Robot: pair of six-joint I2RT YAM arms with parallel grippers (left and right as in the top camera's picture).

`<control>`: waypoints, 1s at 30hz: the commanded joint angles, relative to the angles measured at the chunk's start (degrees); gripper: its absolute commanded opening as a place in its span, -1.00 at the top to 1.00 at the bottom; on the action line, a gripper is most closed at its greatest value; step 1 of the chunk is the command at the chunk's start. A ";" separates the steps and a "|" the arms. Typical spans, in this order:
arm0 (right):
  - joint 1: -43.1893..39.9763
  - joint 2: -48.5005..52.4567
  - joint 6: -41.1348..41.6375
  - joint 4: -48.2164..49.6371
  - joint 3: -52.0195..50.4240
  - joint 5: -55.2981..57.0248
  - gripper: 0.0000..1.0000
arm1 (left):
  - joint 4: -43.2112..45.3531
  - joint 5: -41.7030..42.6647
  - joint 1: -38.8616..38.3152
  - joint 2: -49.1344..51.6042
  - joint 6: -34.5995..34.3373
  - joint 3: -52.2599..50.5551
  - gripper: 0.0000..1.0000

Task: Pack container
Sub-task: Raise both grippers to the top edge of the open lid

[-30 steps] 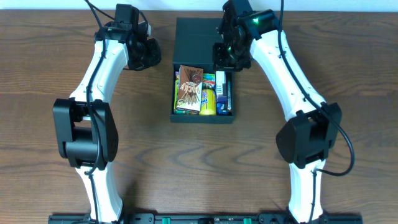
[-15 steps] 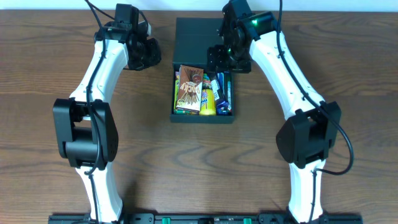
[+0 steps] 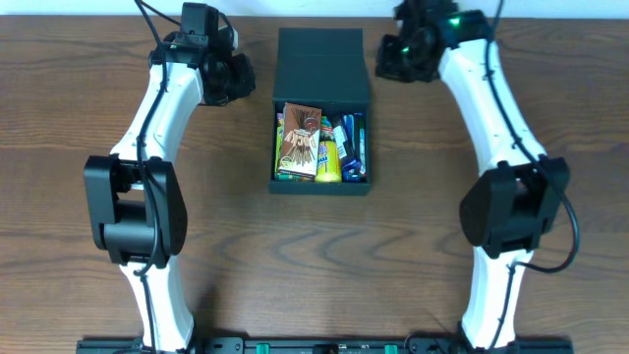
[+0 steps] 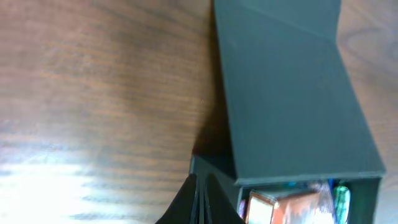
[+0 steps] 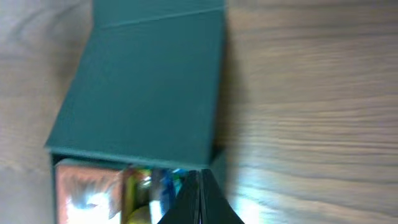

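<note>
The container [image 3: 319,187] is a dark square box in the middle of the table. Its flat flap lid [image 3: 322,67] lies open toward the far edge. Inside are several snack packets, among them a brown one [image 3: 300,138], a yellow one [image 3: 327,159] and blue ones [image 3: 354,143]. My left gripper [image 3: 239,84] hangs shut and empty beside the lid's left edge. In the left wrist view the gripper [image 4: 200,199] is by the box's back left corner, next to the lid [image 4: 292,93]. My right gripper [image 3: 386,61] is shut and empty off the lid's right edge. The right wrist view shows the gripper [image 5: 199,199] near the lid [image 5: 143,87].
Bare brown wood tabletop [image 3: 550,147] surrounds the box on every side. Both white arms reach in from the near edge, one on each side of the box. The table's far edge [image 3: 314,18] runs just behind the lid.
My right gripper let go of a packet over the box's right side, pulled back to the far right of the lid and shut. The left arm has stayed put.
</note>
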 commanded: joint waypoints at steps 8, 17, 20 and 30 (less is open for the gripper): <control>-4.35 9.49 4.70 4.13 -4.24 -13.42 0.97 | 10.71 12.50 2.93 9.77 -10.51 1.81 0.89; -6.19 17.18 8.33 9.27 -4.22 -20.20 0.98 | 9.62 21.92 3.82 23.04 -18.62 15.28 0.89; -6.19 17.18 9.27 12.07 -4.22 -20.74 0.98 | 9.27 24.74 3.74 26.18 -20.87 19.19 0.89; -6.19 19.19 11.39 18.88 -4.22 -27.04 0.97 | 9.49 25.90 1.29 29.31 -23.80 22.16 0.89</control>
